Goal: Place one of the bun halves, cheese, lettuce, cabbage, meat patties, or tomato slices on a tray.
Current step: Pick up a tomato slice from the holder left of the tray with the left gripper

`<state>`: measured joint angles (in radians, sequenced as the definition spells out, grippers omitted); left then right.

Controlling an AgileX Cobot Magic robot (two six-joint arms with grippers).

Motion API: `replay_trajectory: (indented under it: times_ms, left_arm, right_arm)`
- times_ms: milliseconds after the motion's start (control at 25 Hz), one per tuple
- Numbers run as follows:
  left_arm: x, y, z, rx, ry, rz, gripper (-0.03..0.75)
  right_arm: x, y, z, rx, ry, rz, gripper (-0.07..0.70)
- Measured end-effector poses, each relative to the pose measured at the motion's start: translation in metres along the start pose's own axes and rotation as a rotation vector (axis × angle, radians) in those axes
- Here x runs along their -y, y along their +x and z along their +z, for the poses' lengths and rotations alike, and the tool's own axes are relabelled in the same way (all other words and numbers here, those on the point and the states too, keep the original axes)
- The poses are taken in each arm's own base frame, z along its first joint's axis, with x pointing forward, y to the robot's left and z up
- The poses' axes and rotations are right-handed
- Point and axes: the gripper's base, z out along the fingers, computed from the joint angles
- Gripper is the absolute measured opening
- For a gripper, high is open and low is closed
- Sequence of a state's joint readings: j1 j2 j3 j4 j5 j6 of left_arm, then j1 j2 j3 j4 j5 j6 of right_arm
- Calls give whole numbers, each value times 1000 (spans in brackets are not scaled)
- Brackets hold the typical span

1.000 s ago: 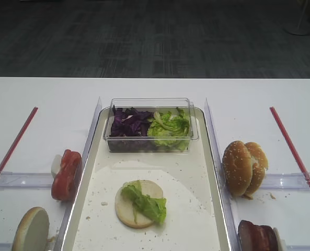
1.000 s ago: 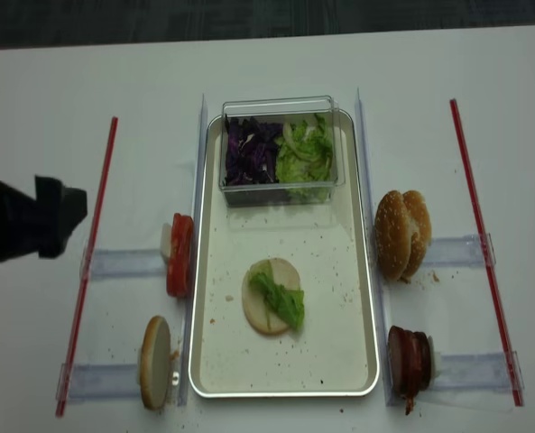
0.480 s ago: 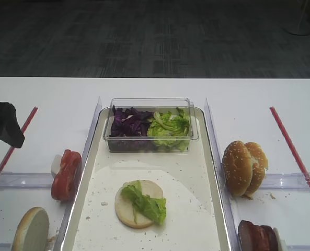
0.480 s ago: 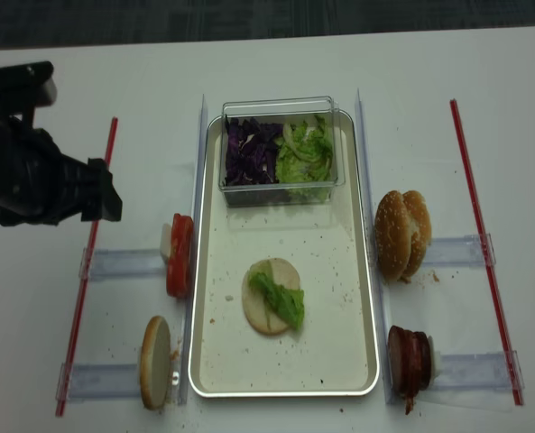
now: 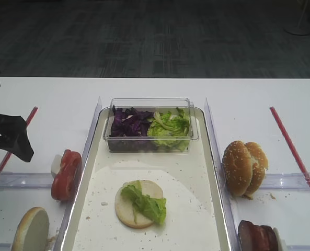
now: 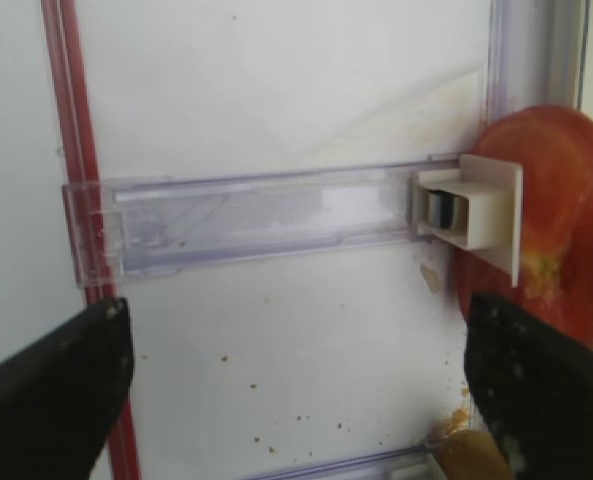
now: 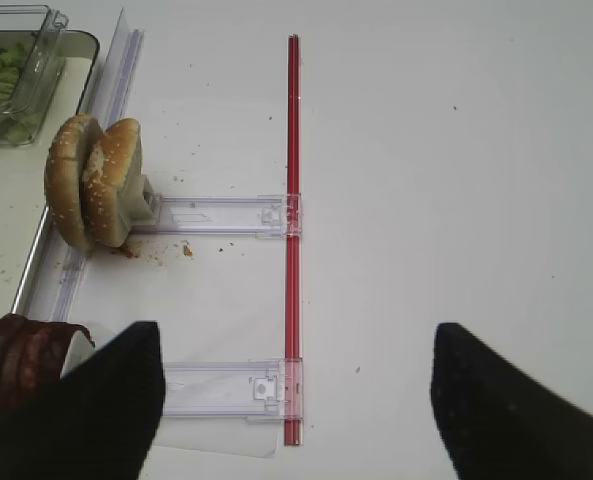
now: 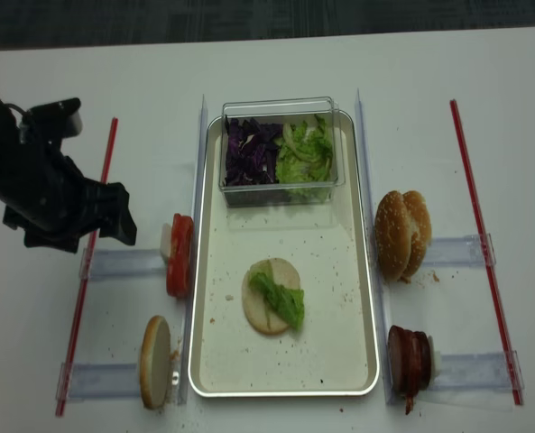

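Note:
A bun half (image 5: 124, 210) topped with lettuce (image 5: 147, 205) lies cut face up in the middle of the tray (image 8: 285, 391). Upright tomato slices (image 8: 179, 255) stand in a rail holder just left of the tray. My left gripper (image 8: 105, 216) hovers open to their left. In the left wrist view the left gripper (image 6: 291, 330) spans bare table, with the tomato slices (image 6: 551, 240) at its right finger. My right gripper (image 7: 294, 340) is open over a red line, right of the meat patties (image 7: 21, 360) and bun halves (image 7: 91, 190). Cheese is out of view.
A clear box at the tray's far end holds cabbage (image 5: 128, 123) and lettuce (image 5: 169, 125). Another bun half (image 8: 154, 361) stands on edge at the front left. Clear rails (image 8: 123, 263) and red lines (image 8: 91, 262) run across the white table on both sides.
My left arm has come in from the left edge and moved right and down toward the tomato slices. The food and tray have not moved.

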<state>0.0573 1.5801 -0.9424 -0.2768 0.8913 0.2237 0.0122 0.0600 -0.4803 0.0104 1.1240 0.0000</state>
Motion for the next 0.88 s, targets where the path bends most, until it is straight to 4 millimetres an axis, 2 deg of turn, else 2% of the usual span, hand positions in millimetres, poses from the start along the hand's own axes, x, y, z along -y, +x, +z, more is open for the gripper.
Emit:
replay_trajectory:
  times_ms: [440,600,880]
  left_arm:
    - [6,-1,1,5,12,34,617]
    - [22,1,4,-8,22,91,610]
    - [56,2,5,-28,-20,194,536]
  right_arm:
    - [0,0,0,0,0,0,571]
    - [0,0,0,0,0,0,571]
    - [0,0,0,0,0,0,571]
